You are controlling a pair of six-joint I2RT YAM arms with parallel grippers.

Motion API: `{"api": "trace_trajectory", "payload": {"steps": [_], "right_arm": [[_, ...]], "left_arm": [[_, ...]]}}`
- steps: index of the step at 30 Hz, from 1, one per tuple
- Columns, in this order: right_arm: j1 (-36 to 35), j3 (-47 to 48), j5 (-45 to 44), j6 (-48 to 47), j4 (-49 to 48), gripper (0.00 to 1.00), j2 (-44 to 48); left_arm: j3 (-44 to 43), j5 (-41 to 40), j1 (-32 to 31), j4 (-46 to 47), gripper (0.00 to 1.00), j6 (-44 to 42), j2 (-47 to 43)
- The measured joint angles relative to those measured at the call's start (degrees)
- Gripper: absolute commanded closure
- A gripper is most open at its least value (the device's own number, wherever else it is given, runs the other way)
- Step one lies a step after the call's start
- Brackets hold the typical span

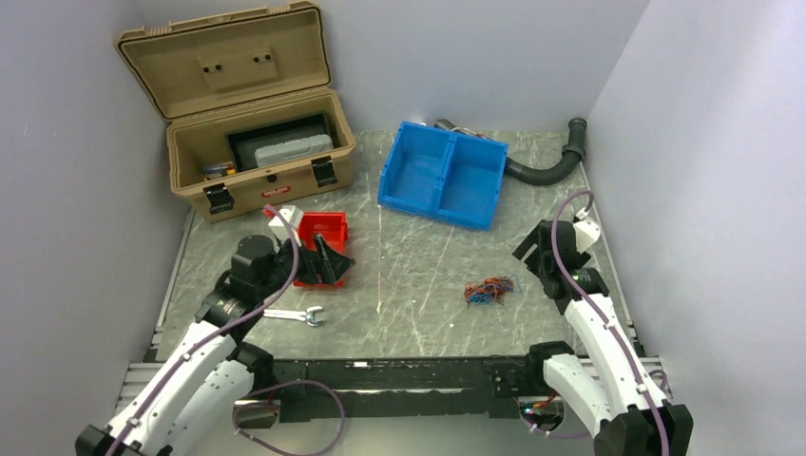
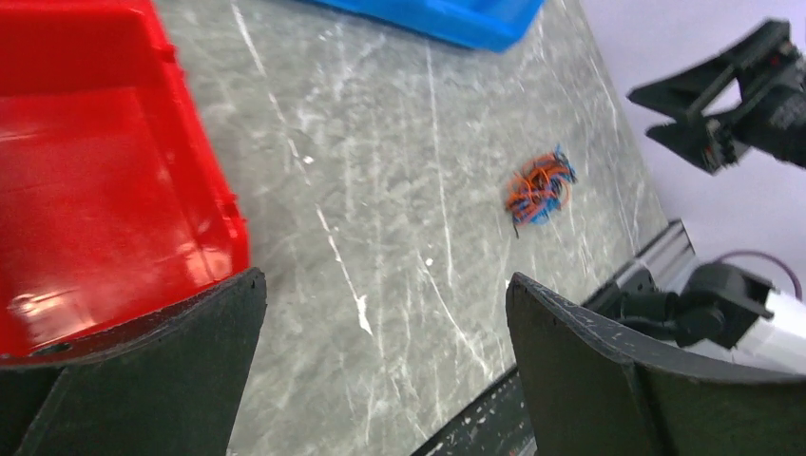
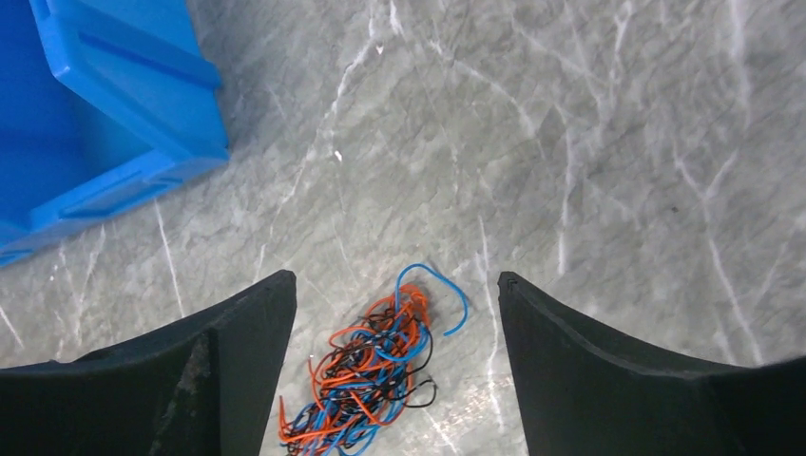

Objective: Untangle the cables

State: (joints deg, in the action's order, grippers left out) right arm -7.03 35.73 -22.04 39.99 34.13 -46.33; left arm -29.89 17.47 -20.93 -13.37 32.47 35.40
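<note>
progress: looks not started; cables (image 3: 371, 370) lie in 1 tight clump, orange, blue and black strands all knotted, no strand pulled free. all the separating is left.
tan case (image 1: 257, 142): back left corner of the bench, lid up; holds a grey tray-like box, plus small bits at its left end that i cannot make out.
left gripper (image 2: 385, 285): fingers wide apart, holding nothing, over the right edge of the red bin, well apart from the clump.
red bin (image 2: 105, 180): left half of the bench; the part in view looks empty.
blue bin (image 1: 444, 176): back of the bench, centre-right; 2 compartments, both look empty.
cables place: on bare bench, right of centre, toward the near edge, in no container.
right gripper (image 3: 394, 280): fingers apart, empty, hovering well above the bench, to the right of and behind the clump, not touching it.
</note>
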Motion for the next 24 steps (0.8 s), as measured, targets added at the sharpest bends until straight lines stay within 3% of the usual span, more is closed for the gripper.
{"api": "trace_trajectory", "payload": {"steps": [2,13,21,24], "right_arm": [[0.0,-1.0,0.7,1.9,-1.0,0.33,-0.5],[0.2,-4.6,8.4,8.5,-3.0,0.35,-11.7],[0.2,-8.8,14.2,12.0,-7.0,0.51,-13.9],[0.0,-9.6,15.7,13.0,-8.3,0.69,-14.3]], "left_arm": [[-0.1,-1.5,-4.1,0.8,0.01,-0.1,1.7],[-3.5,-7.0,-15.6,2.9,0.01,-4.3,10.1],[-4.0,-9.4,-18.3,4.7,0.01,-6.4,12.6],[-4.0,-10.0,-18.7,5.3,0.01,-6.8,12.6]]}}
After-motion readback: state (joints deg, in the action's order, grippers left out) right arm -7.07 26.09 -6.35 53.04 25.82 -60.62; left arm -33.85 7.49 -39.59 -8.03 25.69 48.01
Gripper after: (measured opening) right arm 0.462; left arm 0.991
